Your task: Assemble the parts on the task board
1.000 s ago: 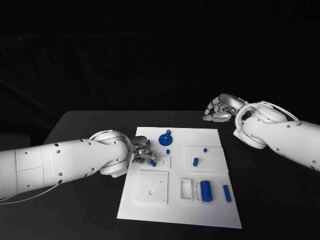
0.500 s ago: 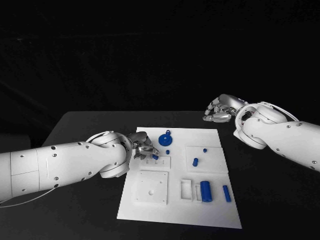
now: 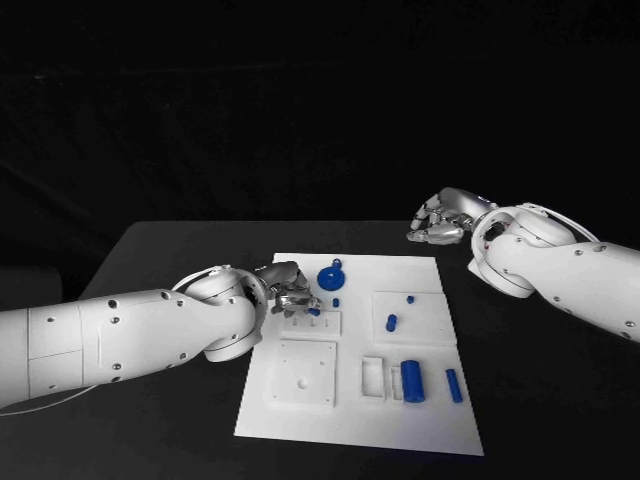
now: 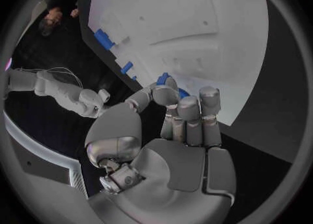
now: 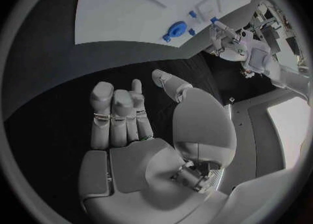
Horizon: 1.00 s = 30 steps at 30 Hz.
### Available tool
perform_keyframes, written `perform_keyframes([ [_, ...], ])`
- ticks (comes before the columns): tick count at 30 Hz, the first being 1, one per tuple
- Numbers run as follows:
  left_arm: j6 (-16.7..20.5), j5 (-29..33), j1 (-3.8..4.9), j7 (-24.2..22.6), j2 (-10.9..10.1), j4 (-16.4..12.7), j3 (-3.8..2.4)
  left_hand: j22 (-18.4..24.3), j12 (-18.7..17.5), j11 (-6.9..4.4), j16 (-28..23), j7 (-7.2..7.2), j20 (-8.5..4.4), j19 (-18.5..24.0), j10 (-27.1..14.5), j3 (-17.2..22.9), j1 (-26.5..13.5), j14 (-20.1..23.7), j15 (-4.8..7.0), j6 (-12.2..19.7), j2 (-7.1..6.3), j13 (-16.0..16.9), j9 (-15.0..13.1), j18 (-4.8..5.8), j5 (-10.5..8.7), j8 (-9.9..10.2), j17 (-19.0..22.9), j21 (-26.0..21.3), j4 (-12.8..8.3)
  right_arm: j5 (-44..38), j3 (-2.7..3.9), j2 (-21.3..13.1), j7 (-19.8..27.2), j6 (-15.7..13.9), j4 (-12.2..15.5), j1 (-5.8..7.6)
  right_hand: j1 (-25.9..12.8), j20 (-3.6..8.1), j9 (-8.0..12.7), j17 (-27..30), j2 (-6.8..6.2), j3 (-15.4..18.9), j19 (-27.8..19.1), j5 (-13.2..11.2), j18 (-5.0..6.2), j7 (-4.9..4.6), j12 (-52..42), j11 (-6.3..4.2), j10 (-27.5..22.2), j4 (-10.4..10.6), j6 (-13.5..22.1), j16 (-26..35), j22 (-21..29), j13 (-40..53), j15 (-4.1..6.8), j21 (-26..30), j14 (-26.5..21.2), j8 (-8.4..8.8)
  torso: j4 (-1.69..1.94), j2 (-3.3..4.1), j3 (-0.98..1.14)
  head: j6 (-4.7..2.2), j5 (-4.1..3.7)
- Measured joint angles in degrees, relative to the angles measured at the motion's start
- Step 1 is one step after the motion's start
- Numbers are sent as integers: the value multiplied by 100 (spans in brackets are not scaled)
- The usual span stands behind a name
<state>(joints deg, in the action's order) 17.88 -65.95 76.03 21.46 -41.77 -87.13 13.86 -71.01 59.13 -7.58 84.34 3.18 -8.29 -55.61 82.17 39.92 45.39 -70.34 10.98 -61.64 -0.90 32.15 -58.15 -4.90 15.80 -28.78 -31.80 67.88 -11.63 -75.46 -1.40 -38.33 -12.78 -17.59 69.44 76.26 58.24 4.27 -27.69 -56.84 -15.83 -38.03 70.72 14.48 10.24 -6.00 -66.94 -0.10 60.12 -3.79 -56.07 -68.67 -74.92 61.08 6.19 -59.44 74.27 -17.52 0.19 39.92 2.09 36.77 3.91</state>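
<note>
My left hand [image 3: 291, 297] pinches a small blue plastic peg [image 4: 163, 78] over the white task board [image 3: 352, 395]; I should lower it squarely, while my right hand [image 3: 443, 218] waits, fingers curled on nothing.

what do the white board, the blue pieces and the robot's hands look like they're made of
White task board: likely matt plastic, since it shows even white with moulded recesses and no glare. Small blue pieces such as the blue cylinder: probably plastic too, uniformly coloured, with a slight sheen. The left hand and right hand: silver, satin, metallic-looking shells with soft highlights; whether metal or coated plastic can't be told.
</note>
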Motion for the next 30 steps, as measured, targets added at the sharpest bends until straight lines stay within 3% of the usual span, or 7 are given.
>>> perform_keyframes([
  [10,172,-392,-192,-49,22,14,0,-2,0,0,0,0,0,0,0,15,38,0,0,-1,-38,-14,7,0,-33,21,15,0,15,3,0,-11,0,2,2,-1,0,-8,1,1,0,0,8,22,0,8,0,0,0,0,-7,22,0,0,0,0,0,0,-3,3,-7,16,3],
  [30,244,-647,-284,-79,28,75,-1,-4,0,0,-1,-13,0,0,0,30,48,0,0,-13,-47,-19,10,0,-21,54,27,0,30,7,0,-18,-2,17,4,-6,0,-8,2,2,0,0,8,22,0,20,0,0,0,0,0,22,0,0,0,0,0,0,1,7,-15,43,-11],
])
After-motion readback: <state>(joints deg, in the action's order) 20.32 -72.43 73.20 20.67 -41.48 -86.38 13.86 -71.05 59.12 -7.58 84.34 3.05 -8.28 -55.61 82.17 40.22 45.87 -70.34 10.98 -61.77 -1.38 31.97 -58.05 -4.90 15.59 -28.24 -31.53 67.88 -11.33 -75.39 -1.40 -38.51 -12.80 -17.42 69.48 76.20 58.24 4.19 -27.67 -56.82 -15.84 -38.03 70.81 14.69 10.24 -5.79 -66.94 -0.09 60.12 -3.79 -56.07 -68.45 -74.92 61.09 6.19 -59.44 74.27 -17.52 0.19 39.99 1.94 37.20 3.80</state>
